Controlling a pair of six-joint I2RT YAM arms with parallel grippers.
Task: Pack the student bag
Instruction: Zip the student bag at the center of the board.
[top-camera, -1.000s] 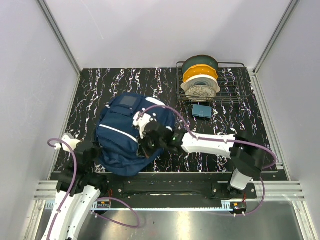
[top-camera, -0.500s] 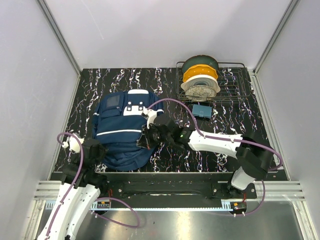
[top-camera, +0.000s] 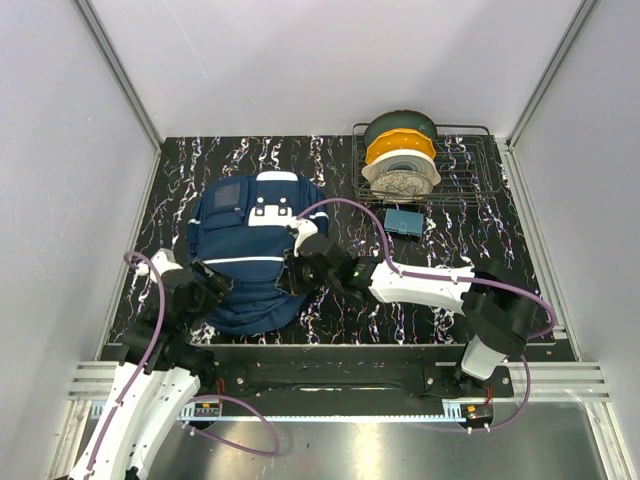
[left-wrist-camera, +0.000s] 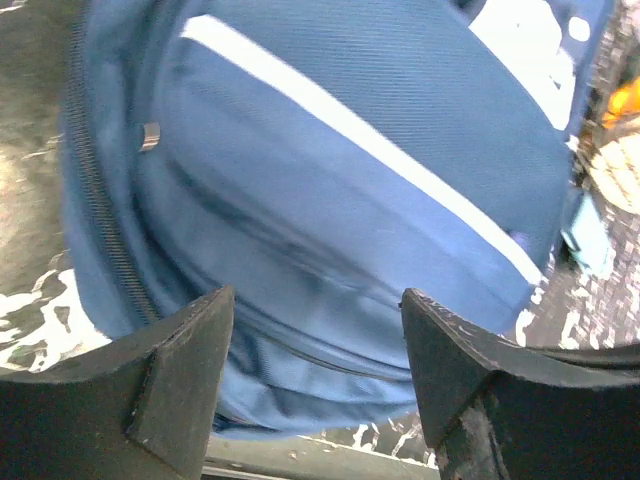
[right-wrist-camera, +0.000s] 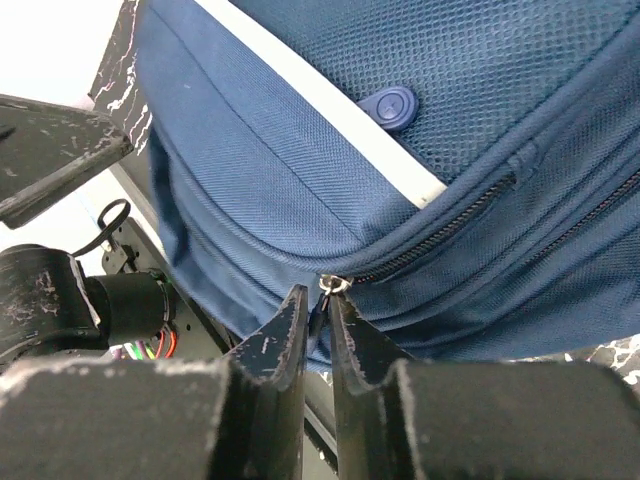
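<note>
The student bag (top-camera: 240, 245) is laid flat on the black marbled desk (top-camera: 480, 255), with its white patch (top-camera: 268, 212) turned to the far side, and it is flanked by both sets of jaws. The left jaws are held wide apart with nothing between them. The bag's navy front and white stripe (left-wrist-camera: 400, 165) are seen straight ahead of them, just past the tips (contact cannot be made out). The right jaws are drawn almost together, with only a narrow slit left. The metal zipper pull (right-wrist-camera: 330, 285) is seen right at their tips, but whether it is pinched cannot be told. Farther out from those tips, a round blue snap (right-wrist-camera: 392, 106) is set beside the stripe. A purple cable (top-camera: 350, 204) is arched from the right arm over the bag's right edge, just behind the right jaws. Well beyond the right jaws, toward the far right corner, a wire dish rack (top-camera: 478, 170) is placed. A green plate (top-camera: 400, 126), an orange plate (top-camera: 400, 147) and a speckled white plate (top-camera: 402, 180) are racked upright in it. A small teal box (top-camera: 405, 221) is set on the desk just in front of the rack, apart from the bag.
</note>
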